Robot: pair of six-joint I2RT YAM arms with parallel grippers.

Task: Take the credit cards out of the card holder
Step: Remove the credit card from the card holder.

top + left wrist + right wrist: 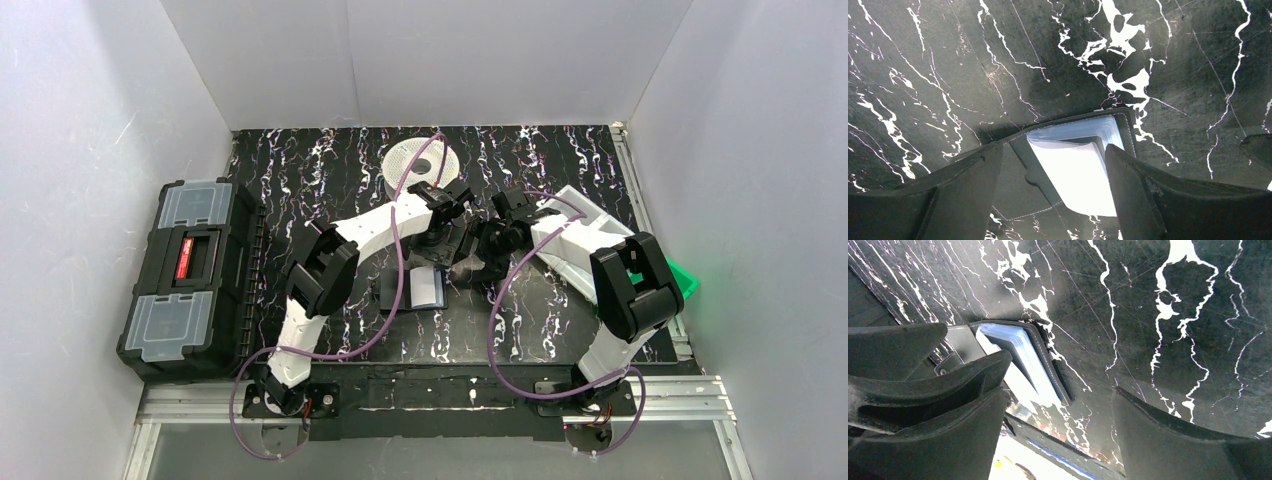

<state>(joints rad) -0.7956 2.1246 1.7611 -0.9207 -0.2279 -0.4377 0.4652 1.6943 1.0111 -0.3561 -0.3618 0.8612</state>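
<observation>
Marbled black tabletop bears a flat black folding card holder (pale bluish sleeves inside), left gripper and right gripper both gaping apart.

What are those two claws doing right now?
Left gripper: open, astride the card holder.
Right gripper: open, empty.

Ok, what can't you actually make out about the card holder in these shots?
Credit cards: in the left wrist view the card holder sleeves are washed out by glare, so no card shows.
Holder's near end: same view, partly hidden by the left gripper.
Holder's left part: right wrist view, behind the fingers of the left gripper.
Top view: holder too small, partly under the left gripper.
</observation>
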